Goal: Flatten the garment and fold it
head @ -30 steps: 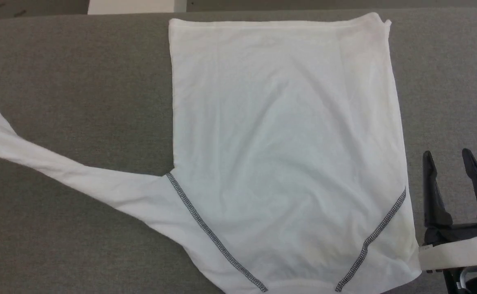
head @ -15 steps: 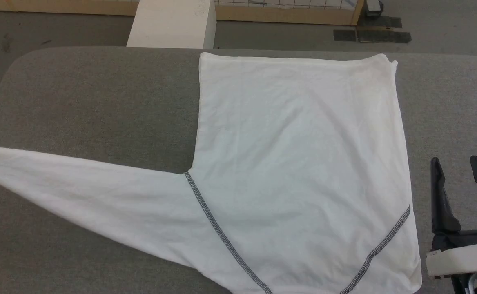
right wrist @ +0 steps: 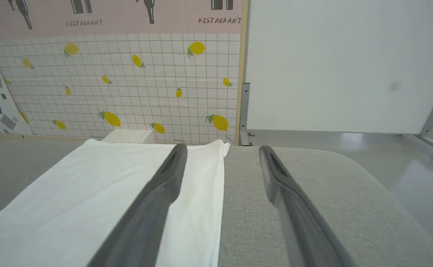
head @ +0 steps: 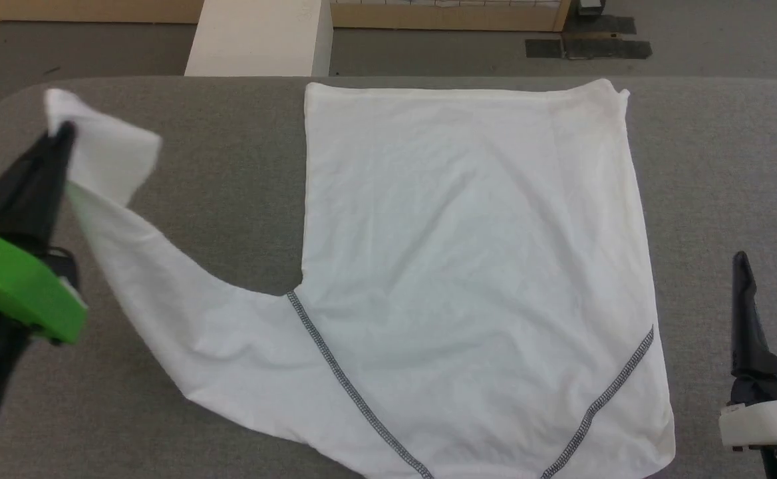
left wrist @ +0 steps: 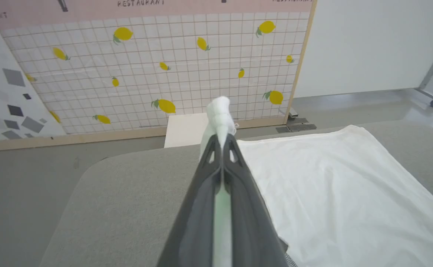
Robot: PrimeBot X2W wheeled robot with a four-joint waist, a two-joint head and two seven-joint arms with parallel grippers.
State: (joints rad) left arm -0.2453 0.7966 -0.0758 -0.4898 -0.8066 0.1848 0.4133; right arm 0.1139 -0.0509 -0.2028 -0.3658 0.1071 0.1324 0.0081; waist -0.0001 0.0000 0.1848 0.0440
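Nearest the robot, the right tool (head: 776, 266) hovers over bare counter (head: 728, 166) just beside the garment's (head: 468, 253) right edge, its two long dark fingers spread well apart and holding nothing. On the other side the left tool (head: 62, 133), with a bright green band (head: 16, 286) on its arm, has its fingers pressed together on the cuff end of the sleeve (head: 182, 313); in the left wrist view a tuft of white cloth stands up past the fingertips. The garment is thin, soft white fabric lying on the counter's coarse grey woven cover. Its shoulder end is nearest the robot, where two dark grey zigzag-stitched seams (head: 348, 386) run diagonally and draw closer together toward the near edge. Its long axis runs away from the robot, and the body is spread nearly flat, with faint creases. The sleeve runs out to the robot's left, then bends toward the far side where the tool pinches it. The straight hem (head: 462, 90) lies along the counter's rounded far edge, with a small fold at its right corner. Beyond it a plain white box (head: 262, 40) stands on the grey floor (head: 428, 50) beside dark tape patches (head: 588, 46). Farthest off is a wall panel (right wrist: 127, 92) printed with a tile grid and yellow lemons, and above these the word "RESTAURANT" appears in dark letters on a pink strip.
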